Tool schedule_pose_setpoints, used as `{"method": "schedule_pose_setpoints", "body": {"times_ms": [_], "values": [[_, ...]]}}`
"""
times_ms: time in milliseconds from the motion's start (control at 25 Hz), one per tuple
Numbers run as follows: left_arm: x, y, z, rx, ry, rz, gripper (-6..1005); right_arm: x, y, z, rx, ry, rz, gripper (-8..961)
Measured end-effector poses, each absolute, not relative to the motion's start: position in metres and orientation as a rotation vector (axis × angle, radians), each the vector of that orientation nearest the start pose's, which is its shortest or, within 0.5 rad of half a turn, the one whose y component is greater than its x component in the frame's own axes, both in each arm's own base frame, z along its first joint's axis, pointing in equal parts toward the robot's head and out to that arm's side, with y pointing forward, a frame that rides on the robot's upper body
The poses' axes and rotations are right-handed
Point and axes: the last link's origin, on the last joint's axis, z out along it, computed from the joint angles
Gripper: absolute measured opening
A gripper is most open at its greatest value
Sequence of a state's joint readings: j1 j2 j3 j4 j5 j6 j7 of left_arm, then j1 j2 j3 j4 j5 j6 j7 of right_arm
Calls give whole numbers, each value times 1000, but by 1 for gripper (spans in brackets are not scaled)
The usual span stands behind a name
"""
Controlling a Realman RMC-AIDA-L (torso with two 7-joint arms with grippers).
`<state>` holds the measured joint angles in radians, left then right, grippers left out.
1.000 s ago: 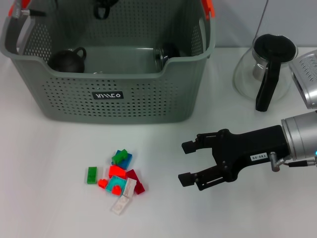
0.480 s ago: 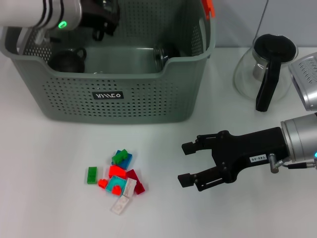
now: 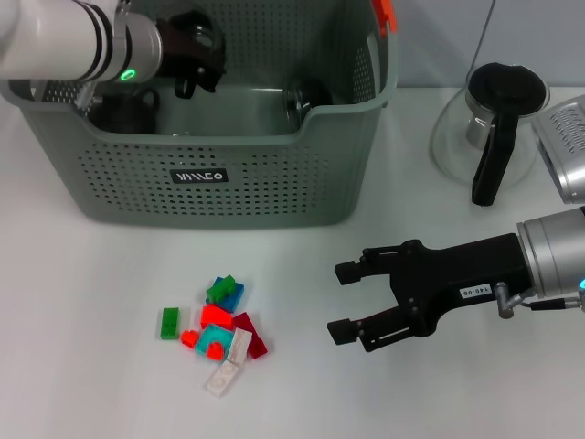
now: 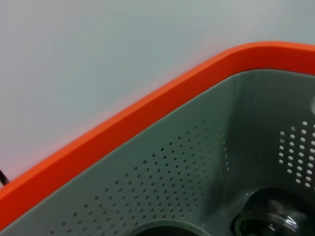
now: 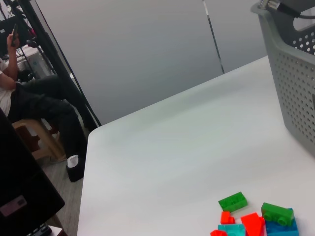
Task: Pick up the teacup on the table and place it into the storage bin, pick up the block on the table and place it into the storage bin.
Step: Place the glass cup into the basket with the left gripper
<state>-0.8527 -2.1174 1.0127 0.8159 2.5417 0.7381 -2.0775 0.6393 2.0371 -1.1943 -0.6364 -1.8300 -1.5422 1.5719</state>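
The storage bin (image 3: 212, 174) stands at the back left of the table. A dark teacup (image 3: 122, 113) lies inside it at the left, and a glassy cup (image 3: 304, 99) at the right. My left gripper (image 3: 192, 57) hangs over the bin's inside, to the right of the dark teacup. The left wrist view shows the bin's orange rim (image 4: 123, 128) and a cup (image 4: 275, 220) below. A pile of coloured blocks (image 3: 222, 331) lies on the table in front of the bin. My right gripper (image 3: 343, 301) is open, level with the pile and to its right, holding nothing.
A glass teapot (image 3: 492, 128) with a black lid and handle stands at the back right, with a metal object (image 3: 567, 146) beside it. In the right wrist view the blocks (image 5: 256, 219) lie near the bin wall (image 5: 295, 73); a seated person (image 5: 29, 98) is beyond the table's edge.
My left arm has come into view from the top left and now reaches across the bin's left side. The right gripper and the blocks have not moved.
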Motion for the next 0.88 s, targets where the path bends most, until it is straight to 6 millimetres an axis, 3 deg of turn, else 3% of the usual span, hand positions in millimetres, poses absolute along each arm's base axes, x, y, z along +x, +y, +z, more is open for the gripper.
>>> {"method": "schedule_pose_setpoints", "body": {"times_ms": [560, 880], "values": [[-189, 472, -12, -2247, -534, 37, 66, 202, 331, -44, -3126, 560, 526, 945], [-193, 470, -13, -2241, -546, 36, 179, 202, 332, -42, -3125, 556, 521, 944]]}}
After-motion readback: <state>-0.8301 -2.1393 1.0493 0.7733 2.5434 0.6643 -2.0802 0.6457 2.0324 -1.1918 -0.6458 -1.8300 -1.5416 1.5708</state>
